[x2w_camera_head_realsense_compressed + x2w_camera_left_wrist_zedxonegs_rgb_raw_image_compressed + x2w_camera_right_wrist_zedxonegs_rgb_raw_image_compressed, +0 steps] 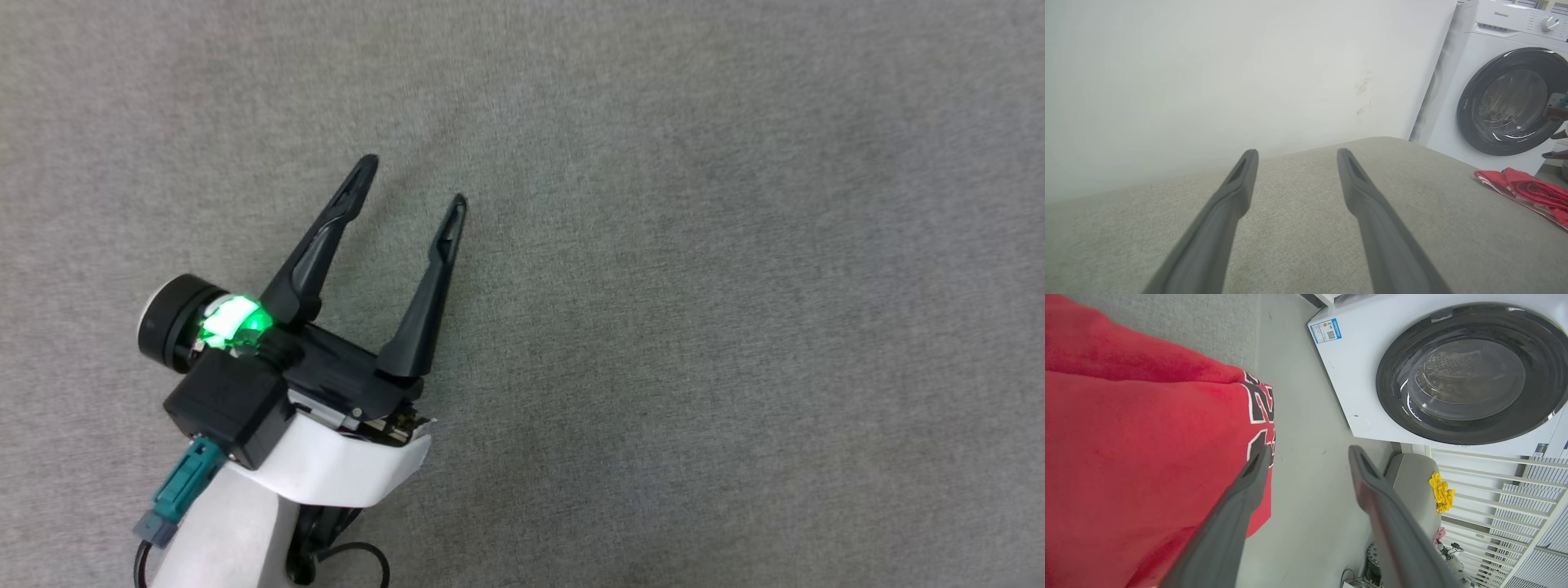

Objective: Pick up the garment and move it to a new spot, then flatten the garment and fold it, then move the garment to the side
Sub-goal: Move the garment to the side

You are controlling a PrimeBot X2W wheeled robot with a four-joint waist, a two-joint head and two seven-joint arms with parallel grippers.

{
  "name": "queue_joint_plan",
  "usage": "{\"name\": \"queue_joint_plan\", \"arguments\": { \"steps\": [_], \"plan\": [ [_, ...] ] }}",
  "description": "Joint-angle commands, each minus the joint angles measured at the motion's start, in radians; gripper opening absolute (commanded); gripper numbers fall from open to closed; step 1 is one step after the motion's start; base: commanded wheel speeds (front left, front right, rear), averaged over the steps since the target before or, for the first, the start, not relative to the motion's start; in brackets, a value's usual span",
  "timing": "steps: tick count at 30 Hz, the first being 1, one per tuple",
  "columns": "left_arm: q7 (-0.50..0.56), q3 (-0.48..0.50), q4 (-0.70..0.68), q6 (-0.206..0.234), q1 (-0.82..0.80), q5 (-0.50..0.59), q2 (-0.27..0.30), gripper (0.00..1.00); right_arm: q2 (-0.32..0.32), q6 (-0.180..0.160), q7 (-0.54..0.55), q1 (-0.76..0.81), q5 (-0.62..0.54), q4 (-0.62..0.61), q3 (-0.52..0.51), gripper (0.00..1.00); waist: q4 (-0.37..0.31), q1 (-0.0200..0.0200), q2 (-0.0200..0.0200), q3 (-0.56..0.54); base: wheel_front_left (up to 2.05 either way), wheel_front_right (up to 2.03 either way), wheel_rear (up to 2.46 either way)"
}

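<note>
**Looks like the robot is on the last step: garment parked at the side, both end effectors open**

The garment (pixel 1147 428) is lying at the far right edge of the grey fabric surface (pixel 735 245). One red corner is hanging past the edge over the floor (pixel 1306 416), on the side where the washing machine (pixel 1355 375) is standing. In the left wrist view it's showing as a low, layered red bundle rather than a spread-out shirt. Part of the 23 print (pixel 1259 404) is peeking out along its edge in the right wrist view.

The right end effector (pixel 1309 450) is hovering right at that edge. Its jaws are standing wide apart, with just floor showing in the gap and no cloth pinched between them. One jaw is overlapping the red fabric in the right wrist view, and whether it's touching it can't be told. The left end effector (pixel 413 180) is also wide open and holding nothing. It's hanging over a bare stretch of the surface, well apart from the garment.

So, going by how things are lying, the robot seems to be at "move the garment to the side", right around the let-go. The folding looks done, though only 1 corner of the bundle is showing up close, so how tidy it is can't be judged.

The next move probably calls for the right arm lifting straight off without snagging the overhanging corner. A drag there could be pulling the bundle off the edge.
</note>
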Motion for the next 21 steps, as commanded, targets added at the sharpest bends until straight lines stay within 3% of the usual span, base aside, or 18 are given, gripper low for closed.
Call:
{"name": "queue_joint_plan", "arguments": {
  "steps": [1, 5, 10, 21],
  "plan": [
    [-0.002, 0.009, 0.006, 0.001, 0.018, -0.004, -0.007, 1.00, 0.009, -0.001, 0.002, -0.013, 0.004, -0.017, 0.005, 1.00, 0.004, -0.0001, -0.0001, -0.046, 0.00, 0.00, 0.00],
    [-0.002, 0.059, 0.037, 0.005, 0.059, -0.010, -0.029, 1.00, 0.053, -0.001, -0.010, -0.029, 0.026, -0.090, 0.010, 1.00, 0.019, -0.0001, -0.0001, -0.138, 0.00, 0.00, 0.00],
    [-0.002, 0.129, 0.066, 0.014, 0.128, -0.009, -0.062, 1.00, 0.155, -0.001, -0.061, -0.019, 0.084, -0.211, 0.022, 1.00, 0.048, -0.0001, -0.0001, -0.252, 0.00, 0.00, 0.00],
    [-0.002, 0.258, 0.108, 0.032, 0.270, 0.005, -0.108, 1.00, 0.458, -0.001, -0.267, 0.118, 0.164, -0.464, 0.047, 1.00, 0.116, -0.0001, -0.0001, -0.417, 0.00, 0.00, 0.00]
  ]
}}
